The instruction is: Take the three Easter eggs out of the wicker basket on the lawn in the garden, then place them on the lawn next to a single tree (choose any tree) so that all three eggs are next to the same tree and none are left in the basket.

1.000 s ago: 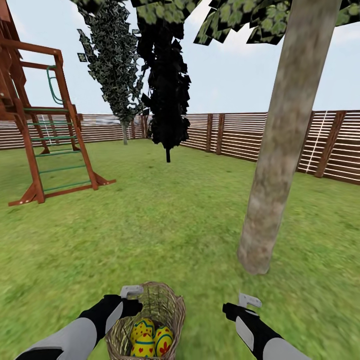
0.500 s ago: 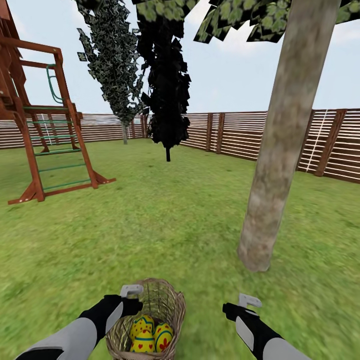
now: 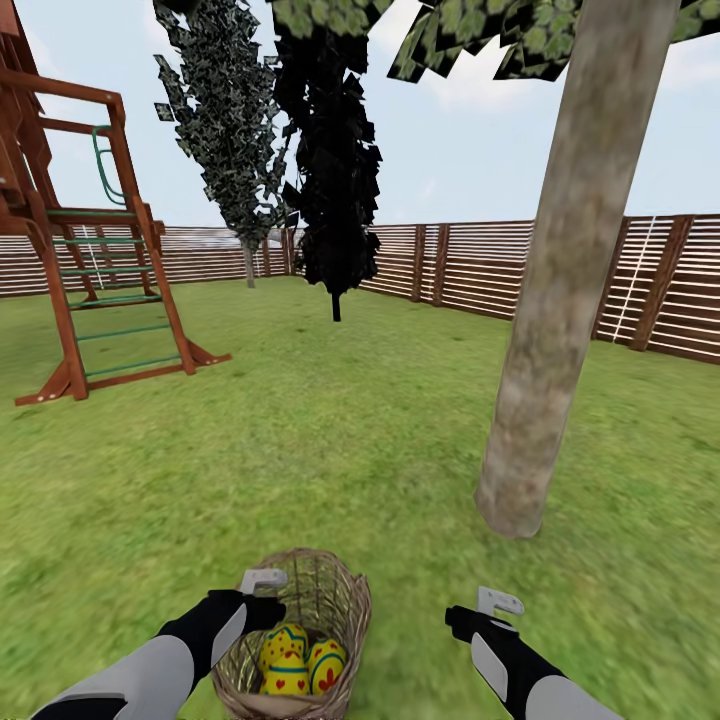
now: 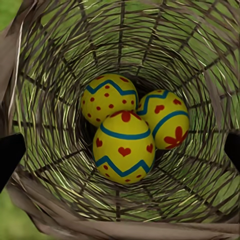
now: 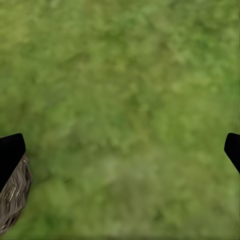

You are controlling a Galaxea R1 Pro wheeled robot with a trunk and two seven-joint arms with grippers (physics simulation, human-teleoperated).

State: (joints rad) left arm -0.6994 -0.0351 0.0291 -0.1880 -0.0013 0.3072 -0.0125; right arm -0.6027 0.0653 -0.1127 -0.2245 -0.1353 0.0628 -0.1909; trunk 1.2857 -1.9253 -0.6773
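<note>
Basket (image 3: 300, 620) nearer in head view, three eggs (image 4: 127, 127) beneath spread left jaws, right jaws spread.

Rough woven wicker basket (image 4: 55, 60), glossy eggs (image 4: 123, 147)

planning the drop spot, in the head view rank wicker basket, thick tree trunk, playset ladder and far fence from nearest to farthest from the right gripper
1. wicker basket, just to the right gripper's left
2. thick tree trunk, ahead, slightly right
3. playset ladder, far left
4. far fence, at the back
</note>
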